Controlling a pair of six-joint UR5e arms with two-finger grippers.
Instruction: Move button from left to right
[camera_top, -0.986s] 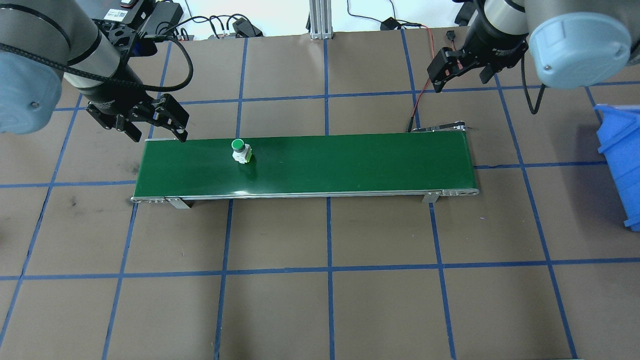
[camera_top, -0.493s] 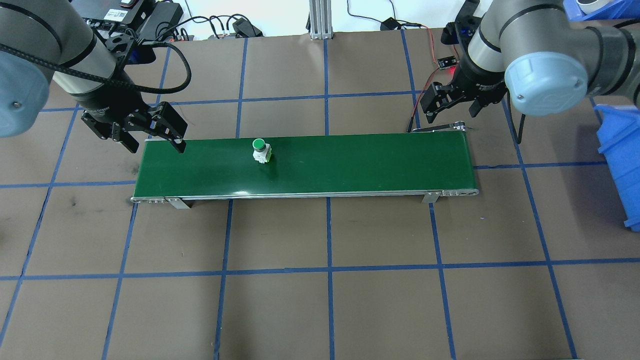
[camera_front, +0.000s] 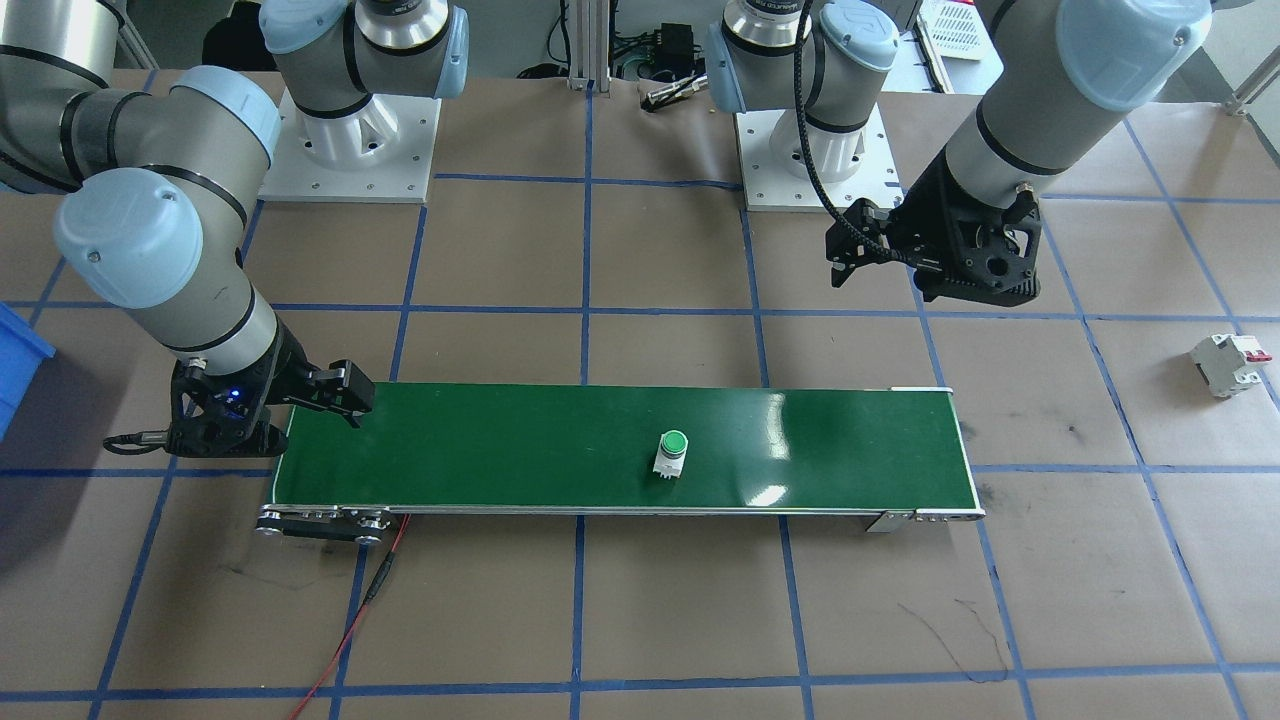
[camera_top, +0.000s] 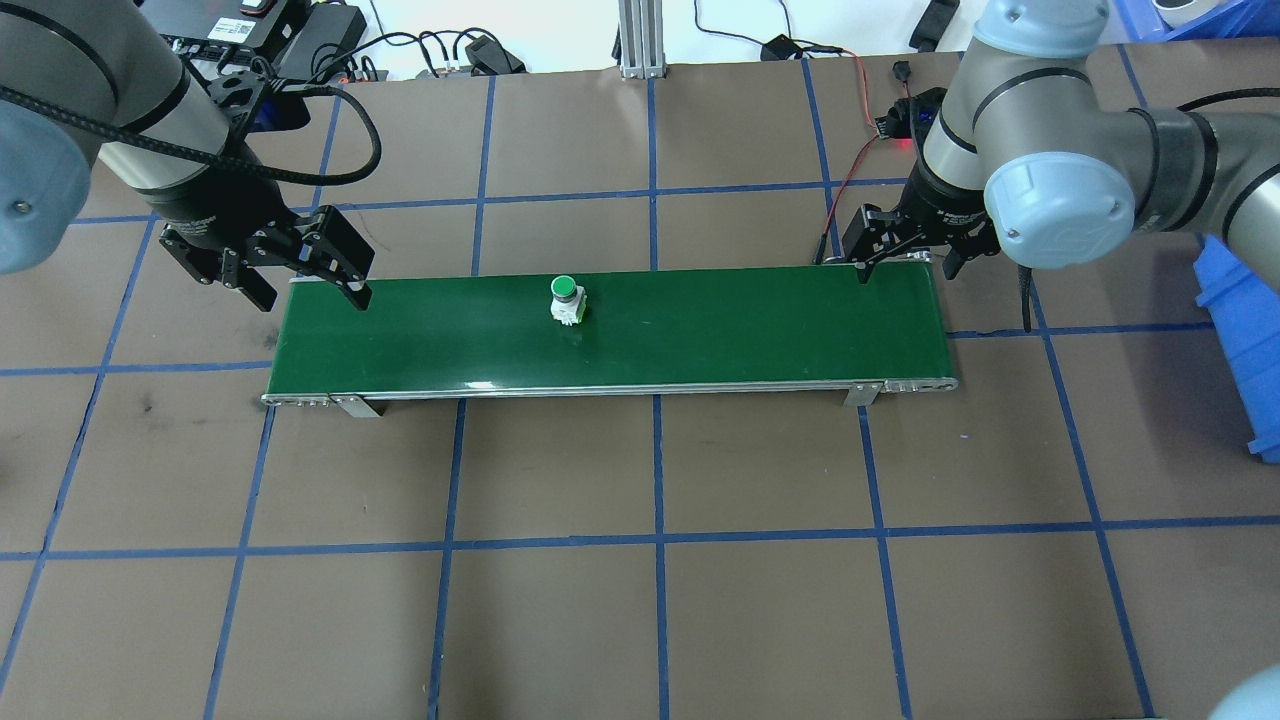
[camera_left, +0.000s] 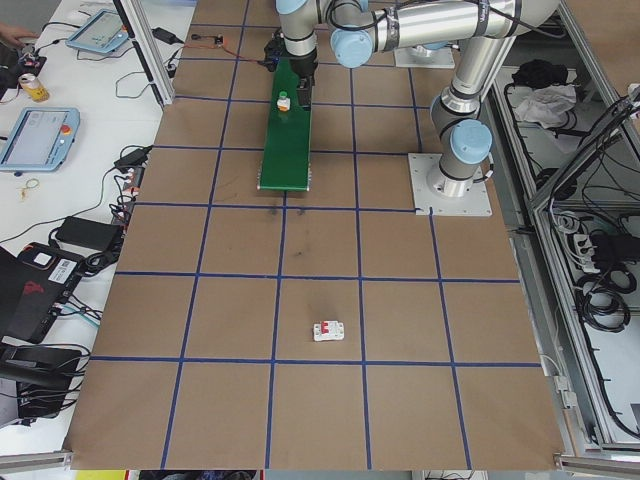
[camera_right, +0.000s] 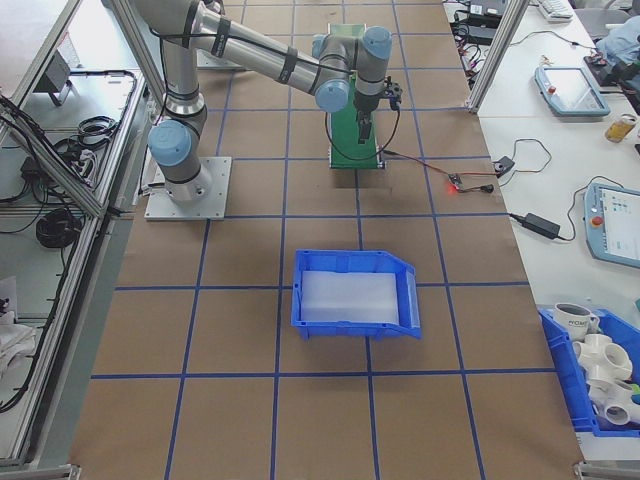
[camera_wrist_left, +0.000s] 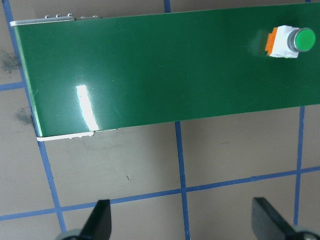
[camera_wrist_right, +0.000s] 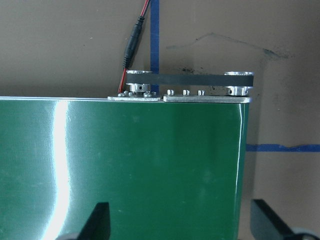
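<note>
Button (camera_top: 566, 298): upright on the green belt (camera_top: 700, 340), a little left of its middle, touched by neither arm.

Left gripper (camera_top: 312, 272): spread open, empty, hanging over the belt's left end, well apart from the button.

Right gripper (camera_top: 905, 262): open and empty over the belt's right end; its wrist view shows only belt between the fingers.

Blue bin (camera_top: 1240, 330): on the bench beyond the right end, possibly the destination.

Progress: roughly a third across. Left to do: the rest of the belt, then pickup at the right.
</note>
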